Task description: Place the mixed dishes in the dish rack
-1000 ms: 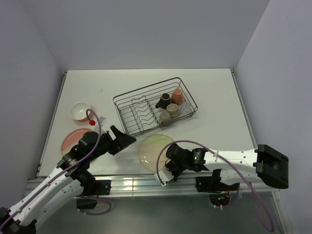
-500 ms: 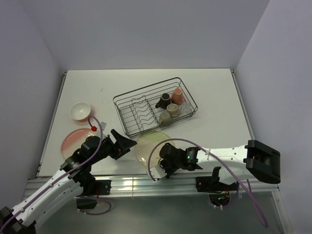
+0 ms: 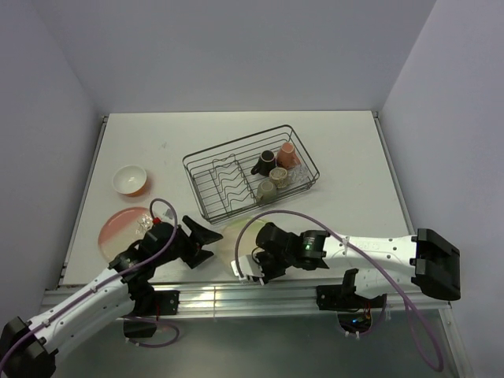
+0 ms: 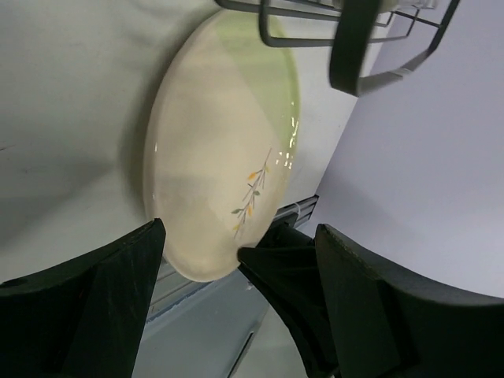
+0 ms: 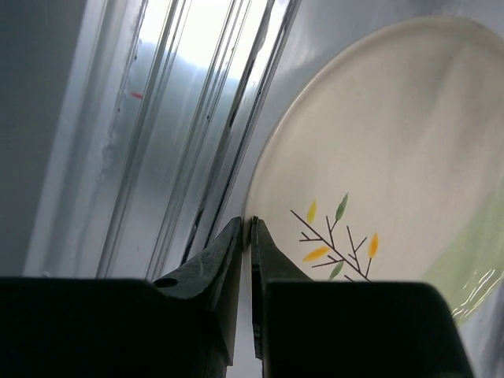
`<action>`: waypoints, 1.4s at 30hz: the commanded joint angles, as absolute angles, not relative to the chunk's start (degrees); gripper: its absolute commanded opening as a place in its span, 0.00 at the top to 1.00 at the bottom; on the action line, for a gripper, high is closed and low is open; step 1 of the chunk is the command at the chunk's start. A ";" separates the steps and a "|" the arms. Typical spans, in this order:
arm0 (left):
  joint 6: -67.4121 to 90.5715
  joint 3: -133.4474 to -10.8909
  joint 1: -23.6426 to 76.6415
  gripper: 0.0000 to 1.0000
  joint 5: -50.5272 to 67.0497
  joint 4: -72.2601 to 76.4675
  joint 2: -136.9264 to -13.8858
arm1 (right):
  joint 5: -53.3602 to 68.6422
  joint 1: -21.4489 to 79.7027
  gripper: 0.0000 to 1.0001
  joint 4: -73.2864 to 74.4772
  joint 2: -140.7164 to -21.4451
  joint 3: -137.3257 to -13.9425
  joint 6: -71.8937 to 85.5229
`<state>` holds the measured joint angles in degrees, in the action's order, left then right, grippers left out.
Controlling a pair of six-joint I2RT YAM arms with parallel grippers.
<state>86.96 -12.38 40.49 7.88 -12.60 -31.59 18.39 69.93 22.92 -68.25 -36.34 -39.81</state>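
The green-tinted plate (image 3: 240, 235) sits at the near edge of the table (image 3: 354, 157), just in front of the dish rack (image 3: 250, 169). The right pincer (image 5: 248, 224) clamps its near rim, jaws almost together. The left pincer (image 4: 240, 236) gapes wide, facing the plate.

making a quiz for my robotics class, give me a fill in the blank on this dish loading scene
1. The right gripper is shut on the rim of the round cream, ___-tinted plate.
2. The left gripper is ___, holding nothing.
3. The small bowl is white inside and ___ outside.
4. The black wire dish rack holds mugs but ___ plates.
Missing words: green; open; orange; no.
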 commanded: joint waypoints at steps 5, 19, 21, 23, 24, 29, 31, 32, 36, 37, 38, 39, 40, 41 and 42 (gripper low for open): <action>90.53 -12.48 41.13 0.17 10.02 -7.56 -36.03 | 22.41 68.64 1.00 23.29 -66.97 -41.92 -33.58; 91.76 -11.08 41.57 0.26 11.60 -0.98 -43.94 | 24.78 67.50 1.00 22.59 -67.94 -45.61 -28.14; 92.11 -10.55 41.66 0.28 11.86 4.10 -46.65 | 25.75 67.50 1.00 22.06 -68.90 -46.92 -25.85; 92.11 -10.46 41.66 0.30 11.86 6.41 -48.33 | 26.45 67.50 1.00 21.89 -69.78 -47.81 -24.35; 92.11 -10.55 41.66 0.33 12.13 8.42 -49.64 | 26.98 67.50 1.00 21.62 -69.96 -48.51 -22.95; 91.76 -11.08 41.75 0.44 12.57 9.67 -51.15 | 28.65 67.50 1.00 21.10 -70.84 -50.10 -19.60; 92.28 -10.64 41.75 0.58 12.31 9.58 -49.93 | 29.26 67.50 1.00 20.66 -71.10 -50.27 -18.29; 92.63 -10.46 41.75 0.62 12.22 9.49 -49.31 | 29.44 67.50 1.00 20.48 -71.45 -50.36 -17.93; 93.78 -10.11 41.75 0.88 11.87 6.42 -44.14 | 30.76 67.41 0.99 20.74 -72.25 -50.62 -16.44; 93.95 -10.19 41.75 0.92 11.69 5.46 -43.16 | 31.28 67.50 0.95 20.74 -72.16 -50.63 -16.26; 94.13 -10.11 41.75 0.96 10.99 3.54 -40.98 | 32.42 67.50 0.87 21.35 -71.98 -50.89 -16.35; 94.13 -10.19 41.66 1.00 10.55 2.65 -39.83 | 32.69 67.50 0.82 21.53 -71.81 -51.06 -16.26; 94.13 -10.20 41.66 1.00 10.29 1.85 -38.68 | 33.13 67.41 0.77 21.88 -71.63 -51.33 -16.26; 93.78 -10.20 41.66 1.00 9.94 0.63 -36.41 | 33.83 67.50 0.66 23.10 -71.20 -52.11 -16.96; 93.17 -10.28 41.66 1.00 9.84 0.18 -35.17 | 33.75 67.41 0.59 23.38 -70.93 -52.47 -16.96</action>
<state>91.57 -9.26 41.60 10.98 -1.91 -39.55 29.95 67.35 24.01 -71.83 -48.27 -17.19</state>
